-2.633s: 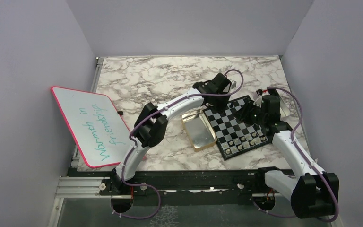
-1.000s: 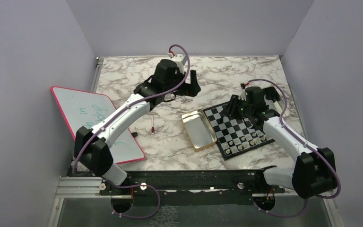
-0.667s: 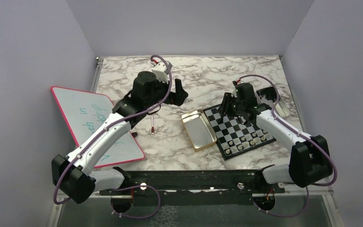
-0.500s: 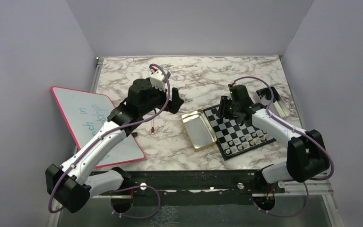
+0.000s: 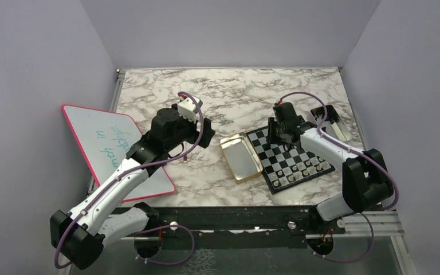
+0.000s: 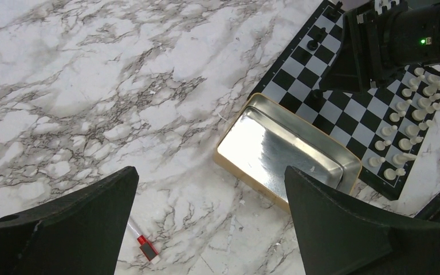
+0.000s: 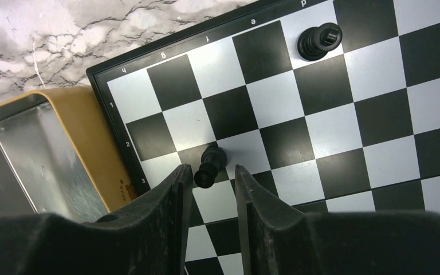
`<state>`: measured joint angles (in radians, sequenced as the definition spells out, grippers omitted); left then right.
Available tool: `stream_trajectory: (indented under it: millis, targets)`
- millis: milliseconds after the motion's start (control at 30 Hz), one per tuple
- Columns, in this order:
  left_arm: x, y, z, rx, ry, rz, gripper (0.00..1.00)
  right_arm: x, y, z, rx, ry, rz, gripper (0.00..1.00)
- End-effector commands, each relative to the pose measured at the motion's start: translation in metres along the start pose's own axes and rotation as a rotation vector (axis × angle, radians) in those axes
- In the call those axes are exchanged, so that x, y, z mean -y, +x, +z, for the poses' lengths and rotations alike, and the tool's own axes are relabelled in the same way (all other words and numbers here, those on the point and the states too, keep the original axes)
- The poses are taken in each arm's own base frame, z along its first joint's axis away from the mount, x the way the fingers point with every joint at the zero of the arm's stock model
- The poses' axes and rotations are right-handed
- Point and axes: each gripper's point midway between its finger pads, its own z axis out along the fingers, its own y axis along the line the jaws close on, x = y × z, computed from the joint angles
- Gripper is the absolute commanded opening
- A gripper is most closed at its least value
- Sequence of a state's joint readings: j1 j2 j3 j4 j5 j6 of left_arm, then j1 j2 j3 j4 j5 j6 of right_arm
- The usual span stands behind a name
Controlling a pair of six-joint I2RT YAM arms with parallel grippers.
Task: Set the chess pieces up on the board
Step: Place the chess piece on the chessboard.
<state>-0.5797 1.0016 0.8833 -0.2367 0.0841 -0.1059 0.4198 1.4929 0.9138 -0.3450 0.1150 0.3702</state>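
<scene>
The board [image 5: 283, 152] lies right of centre, with pale chess pieces [image 5: 303, 169] lined along its near right edge. My right gripper [image 5: 275, 133] is low over the board's far left corner. In the right wrist view its jaws stand narrowly apart [image 7: 213, 169] around a black piece [image 7: 212, 163] standing on the board [image 7: 321, 132]; a gap shows on one side. Another black piece [image 7: 319, 40] stands further out. My left gripper [image 5: 203, 133] hangs wide open [image 6: 211, 172] over bare marble, holding nothing, left of the board [image 6: 344, 114].
A gold tin [image 5: 240, 157] lies against the board's left edge. A red-capped marker [image 6: 143, 243] lies on the marble under the left gripper. A pink-rimmed whiteboard [image 5: 106, 149] sits at the left. A second tin part [image 5: 332, 120] is behind the board.
The left arm has drawn back from the far middle toward the near left, now open. The right gripper has moved down and a little left onto the black piece near the tin.
</scene>
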Motion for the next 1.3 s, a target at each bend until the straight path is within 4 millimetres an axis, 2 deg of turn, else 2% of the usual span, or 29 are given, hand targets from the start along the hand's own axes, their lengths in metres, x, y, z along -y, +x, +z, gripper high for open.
stream_trajectory:
  millis: [0,300,600,967,1267]
  targets:
    - [-0.010,-0.015,-0.008,0.059,-0.056,0.024,0.99,0.000,-0.012,0.002,0.021,0.024,-0.026,0.36]
    - [-0.021,-0.018,-0.015,0.079,-0.120,0.035,0.99,-0.008,-0.013,0.009,0.004,0.006,-0.037,0.30]
    - [-0.021,-0.021,-0.019,0.094,-0.123,0.036,0.99,-0.007,-0.012,0.007,-0.020,0.036,-0.057,0.16]
    - [-0.018,-0.017,-0.015,0.079,-0.106,0.033,0.99,-0.009,-0.055,0.010,0.073,0.096,-0.011,0.15]
    - [-0.018,-0.016,-0.014,0.078,-0.101,0.031,0.99,-0.001,-0.067,0.029,0.104,0.134,0.045,0.15]
